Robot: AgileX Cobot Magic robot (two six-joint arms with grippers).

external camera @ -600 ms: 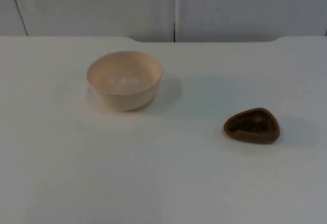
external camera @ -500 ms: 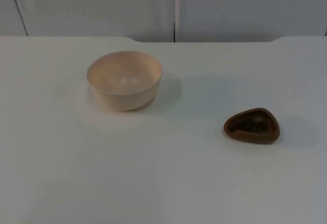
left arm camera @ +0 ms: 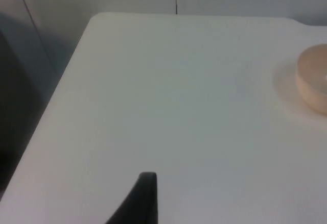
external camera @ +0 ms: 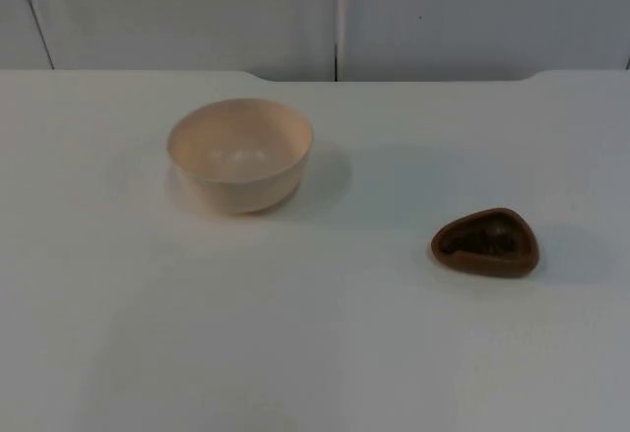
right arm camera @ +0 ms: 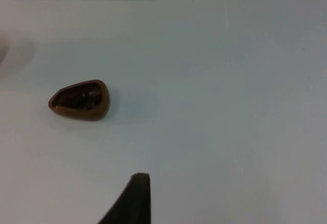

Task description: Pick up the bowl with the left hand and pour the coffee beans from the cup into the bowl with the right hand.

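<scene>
While the bowl [external camera: 240, 154] sits upright on the white table [external camera: 315, 353], toward the left and nearer the grey partition wall [external camera: 177, 14], nothing about it differs from half a second ago: same spot, same pale cream inside. Over to the right and closer to the front edge, well apart from it, the brown cup [external camera: 485, 243] stands where it stood, dark coffee beans [external camera: 482, 242] showing inside. From the left wrist view, the bowl [left arm camera: 312, 78] is cut off at the frame edge, only part of its rim and wall visible. Left gripper [left arm camera: 140, 201] hangs over bare table far from the bowl; just one black fingertip shows, so whether its fingers are spread or together I cannot tell. Right gripper [right arm camera: 133, 201] hovers short of the cup [right arm camera: 80, 100], same story.
</scene>
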